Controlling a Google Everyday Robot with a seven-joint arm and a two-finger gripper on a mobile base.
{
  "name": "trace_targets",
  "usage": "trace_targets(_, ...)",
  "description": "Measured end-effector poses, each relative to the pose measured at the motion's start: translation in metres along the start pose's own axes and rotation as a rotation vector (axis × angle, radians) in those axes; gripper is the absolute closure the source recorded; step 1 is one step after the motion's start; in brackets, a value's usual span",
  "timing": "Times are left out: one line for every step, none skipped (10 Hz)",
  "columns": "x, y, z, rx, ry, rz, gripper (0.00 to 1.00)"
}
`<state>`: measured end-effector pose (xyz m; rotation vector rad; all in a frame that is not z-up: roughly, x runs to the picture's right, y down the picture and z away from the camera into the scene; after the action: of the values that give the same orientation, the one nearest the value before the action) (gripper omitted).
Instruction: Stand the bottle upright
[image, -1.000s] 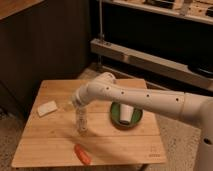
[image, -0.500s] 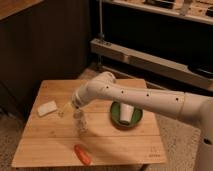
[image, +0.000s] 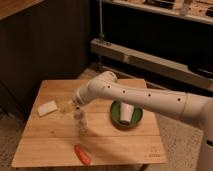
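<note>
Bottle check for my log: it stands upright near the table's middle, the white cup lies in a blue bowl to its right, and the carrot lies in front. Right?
Not quite: the camera view shows a green bowl, not blue. The bottle stands upright below the end effector, the white cup lies in the bowl, and the carrot lies in front.

A square wooden table (image: 125, 140) carries everything. On it, a pale sponge (image: 48, 108) lies at the left, the bottle (image: 80, 121) stands upright near the middle, a carrot (image: 82, 154) lies at the near edge, and a green plate (image: 116, 116) with a white cup (image: 126, 114) sits to the right. The gripper (image: 71, 106) hangs over the table, just above and left of the bottle.
</note>
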<state>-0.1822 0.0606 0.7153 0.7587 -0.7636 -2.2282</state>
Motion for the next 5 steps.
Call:
trace_targets(0.0001,0.0001,-0.0007,-0.001,0.0,0.0,0.3)
trace_targets(0.0013,0.0005,-0.0025,-0.002,0.001,0.001,0.3)
trace_targets(0.0017,0.0007,-0.0037,-0.003,0.002,0.0,0.3)
trace_targets(0.0015,0.0011,-0.0046,-0.003,0.002,0.002,0.3)
trace_targets(0.0017,0.0017,-0.0054,-0.005,-0.001,0.003,0.3)
